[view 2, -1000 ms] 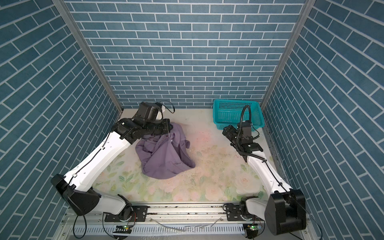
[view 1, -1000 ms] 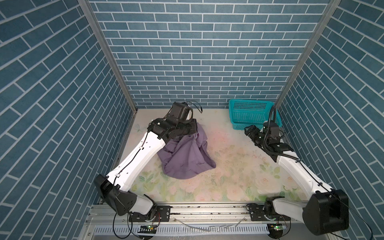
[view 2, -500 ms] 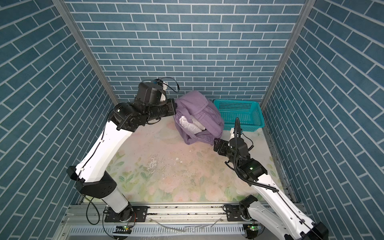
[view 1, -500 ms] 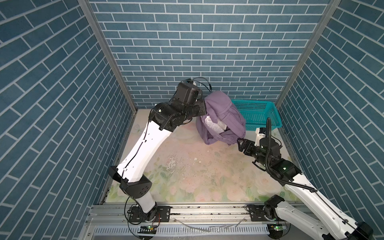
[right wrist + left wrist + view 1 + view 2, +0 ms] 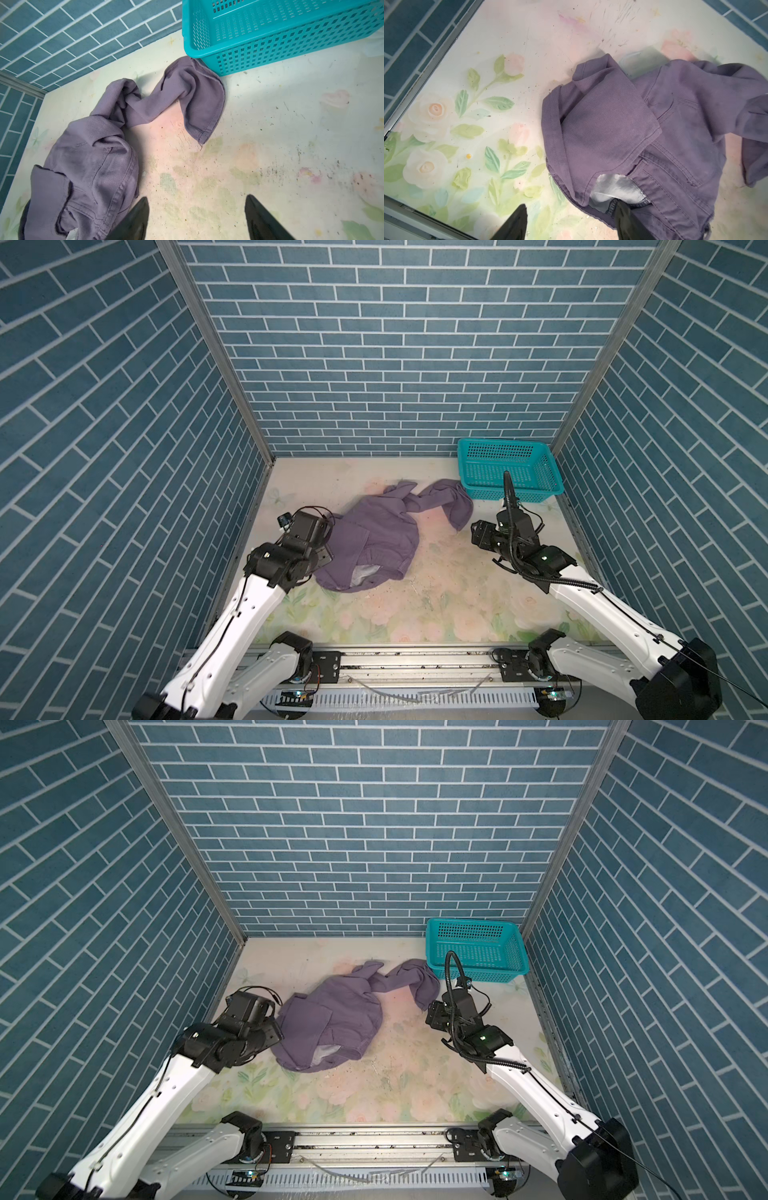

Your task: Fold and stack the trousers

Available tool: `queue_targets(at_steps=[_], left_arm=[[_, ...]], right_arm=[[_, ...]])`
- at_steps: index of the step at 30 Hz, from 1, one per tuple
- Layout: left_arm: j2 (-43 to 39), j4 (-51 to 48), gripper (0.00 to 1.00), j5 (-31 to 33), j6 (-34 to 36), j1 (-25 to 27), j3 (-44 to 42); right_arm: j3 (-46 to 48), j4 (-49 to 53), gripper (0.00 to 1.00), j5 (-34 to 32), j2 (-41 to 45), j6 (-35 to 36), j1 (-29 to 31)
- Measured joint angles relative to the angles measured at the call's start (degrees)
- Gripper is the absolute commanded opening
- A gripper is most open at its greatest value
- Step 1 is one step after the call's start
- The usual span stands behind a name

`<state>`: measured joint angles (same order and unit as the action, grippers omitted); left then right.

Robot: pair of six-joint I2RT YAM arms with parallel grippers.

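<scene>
Though left wrist misses it | right wrist: basket (image 5: 270, 52) touches trousers (image 5: 93, 162)

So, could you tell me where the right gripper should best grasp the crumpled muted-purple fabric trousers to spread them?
Probably the hemmed cuff on the outstretched leg of the trousers, beside the teal mesh plastic basket. That end lies flat and free, clear of the bunched waist, its corner pointing toward the open right gripper; approach low from the near side.

No readable text, label, brand, number or sign is showing anywhere: the trousers (image 5: 374, 539), the teal basket (image 5: 515, 489), the floral table cover (image 5: 457, 597) and the brick-patterned walls (image 5: 395, 344) are carrying none
</scene>
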<state>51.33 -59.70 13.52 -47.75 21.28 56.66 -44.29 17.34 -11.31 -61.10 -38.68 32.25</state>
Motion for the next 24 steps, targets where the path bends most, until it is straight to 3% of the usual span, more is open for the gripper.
queue_targets(at_steps=[3,6,8,11,15,19,24], left_arm=[[-1.7,1.3,0.72,-1.8,0.0,0.8,0.1],[1.6,4.5,0.72,-2.8,0.0,7.1,0.2],[6.2,6.5,0.77,-2.4,0.0,13.7,0.7],[16.7,9.2,0.92,-1.9,0.7,23.2,4.0],[31.0,10.8,0.94,-0.7,2.6,31.4,11.8],[42.4,10.9,0.91,0.0,4.5,35.2,18.6],[52.1,11.2,0.91,0.4,6.5,36.1,21.9]], right_arm=[[-1.5,-0.2,0.72,0.6,-2.3,0.0,0.0],[-2.3,-0.2,0.73,0.8,-3.4,0.1,0.0],[-2.3,0.3,0.79,0.2,-3.3,0.2,0.0],[-2.3,1.4,0.87,-1.7,-2.3,1.3,-0.2],[-2.3,2.9,0.97,-4.0,1.2,2.6,-2.3],[-1.5,4.6,0.99,-5.3,5.3,2.6,-6.6],[4.6,4.8,0.98,-4.9,11.7,2.0,-13.6]])
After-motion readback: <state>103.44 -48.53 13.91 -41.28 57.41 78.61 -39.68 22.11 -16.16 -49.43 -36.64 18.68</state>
